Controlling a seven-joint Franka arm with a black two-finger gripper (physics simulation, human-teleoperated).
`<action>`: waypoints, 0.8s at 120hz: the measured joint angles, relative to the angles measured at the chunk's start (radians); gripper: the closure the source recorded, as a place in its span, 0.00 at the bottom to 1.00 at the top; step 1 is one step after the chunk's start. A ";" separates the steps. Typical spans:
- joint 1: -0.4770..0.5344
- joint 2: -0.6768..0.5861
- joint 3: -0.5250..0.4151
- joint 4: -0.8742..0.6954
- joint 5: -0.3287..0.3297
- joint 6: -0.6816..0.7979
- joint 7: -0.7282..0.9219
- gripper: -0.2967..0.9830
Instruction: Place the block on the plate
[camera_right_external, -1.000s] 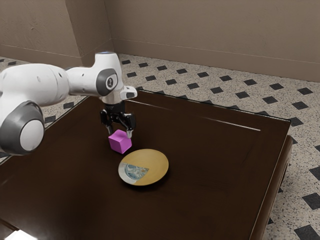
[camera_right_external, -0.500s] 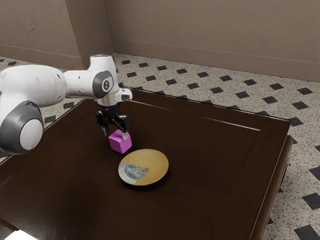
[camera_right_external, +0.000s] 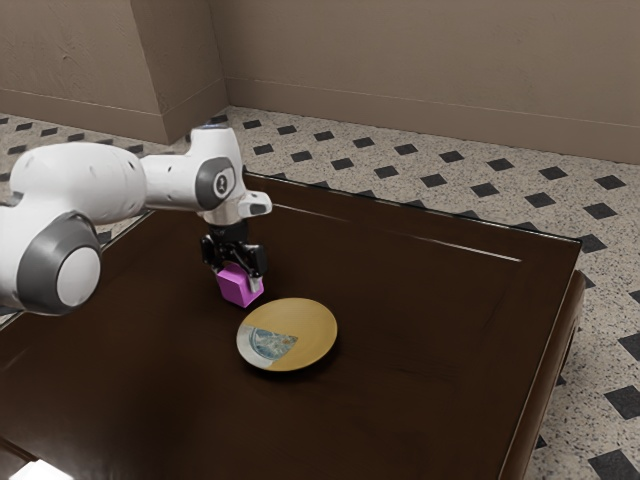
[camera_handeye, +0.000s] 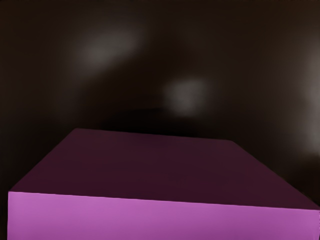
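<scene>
The block (camera_right_external: 238, 289) is sitting on the table (camera_right_external: 430, 390), off the plate (camera_right_external: 314, 326), which is lying just beside it toward half past four in the exterior view. The gripper (camera_right_external: 238, 279) is standing over the block from its twelve o'clock side, its fingers (camera_right_external: 256, 283) appearing apart and straddling it. The nearer finger is overlapping the four o'clock face; the farther tip is hiding behind the block, so contact on both sides is going unconfirmed.

The step in hand, in my judgement, is becoming the grasp. Good practice is calling for an even close at this height, low enough for the pads to be meeting flat faces rather than the top edge. In the wrist view the block's edges are running slightly askew to the hand (a minor finding), so a small turn may be helping. A lift is wanting proof of a two-sided hold first, then enough height for clearing the plate's rim.

As to pose, the arm (camera_right_external: 85, 185) is reaching in from ten o'clock, its elbow bending above the table and its hand pointing down, appearing nearly upright over the block.
</scene>
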 joint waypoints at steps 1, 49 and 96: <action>0.000 0.000 0.000 0.000 0.000 0.000 0.000 0.25; -0.001 -0.024 0.002 -0.005 -0.006 -0.004 0.007 0.49; -0.107 -0.356 0.004 -0.271 -0.033 -0.004 0.000 0.48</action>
